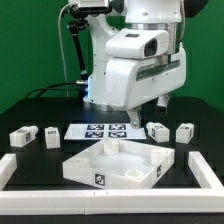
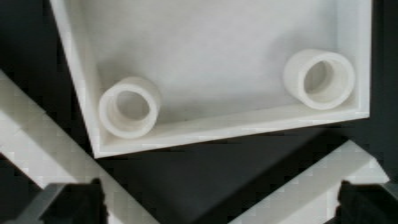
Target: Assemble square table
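The claw [image 2: 203, 196] hangs wide open, gripping nothing, with the white table top [image 2: 214, 70] lying below and ahead of it.

Frontal overview; wrist close above tabletop [image 2: 214, 60]

Pretty much a two-tone scene here. The tabletop [image 1: 40, 160] is black, and nearly everything on it is plain white: the top [image 1: 120, 160], the four legs [image 1: 22, 137] and the rails [image 1: 8, 168]. The top has a small black-and-white tag [image 1: 99, 179] on its edge, and each leg carries the same sort of blocky black-on-white pattern. The marker board [image 1: 103, 130] is white with black square markers printed across it. The arm [image 1: 135, 60] is glossy white with a dark grey band, there's a black cable [image 1: 72, 50], and the backdrop [image 1: 25, 40] is flat green. In the wrist view the top [image 2: 214, 50] looks a slightly greyish white, with two creamy-white rings [image 2: 130, 105].
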You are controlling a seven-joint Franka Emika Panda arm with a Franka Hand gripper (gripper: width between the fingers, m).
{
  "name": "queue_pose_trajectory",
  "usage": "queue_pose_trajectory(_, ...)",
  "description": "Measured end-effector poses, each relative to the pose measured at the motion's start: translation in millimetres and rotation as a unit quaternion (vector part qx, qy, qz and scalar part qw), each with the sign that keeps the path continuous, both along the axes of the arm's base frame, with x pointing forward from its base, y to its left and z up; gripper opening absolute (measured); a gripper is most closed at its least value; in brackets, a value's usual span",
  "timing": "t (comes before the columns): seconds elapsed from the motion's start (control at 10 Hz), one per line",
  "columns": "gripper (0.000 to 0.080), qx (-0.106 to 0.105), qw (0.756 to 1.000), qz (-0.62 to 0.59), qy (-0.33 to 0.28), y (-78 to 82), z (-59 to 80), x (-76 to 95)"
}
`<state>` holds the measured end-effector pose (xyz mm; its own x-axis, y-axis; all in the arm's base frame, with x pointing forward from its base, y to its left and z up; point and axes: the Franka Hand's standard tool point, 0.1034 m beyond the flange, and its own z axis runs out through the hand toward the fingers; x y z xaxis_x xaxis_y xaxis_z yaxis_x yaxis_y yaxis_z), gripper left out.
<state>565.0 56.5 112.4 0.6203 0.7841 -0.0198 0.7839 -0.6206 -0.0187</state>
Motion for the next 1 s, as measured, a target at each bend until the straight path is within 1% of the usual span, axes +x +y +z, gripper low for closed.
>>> queue_pose_trajectory(1.0, 0.0649, 0.0, 1.0, 0.0, 0.001, 0.0, -1.4, -0.5)
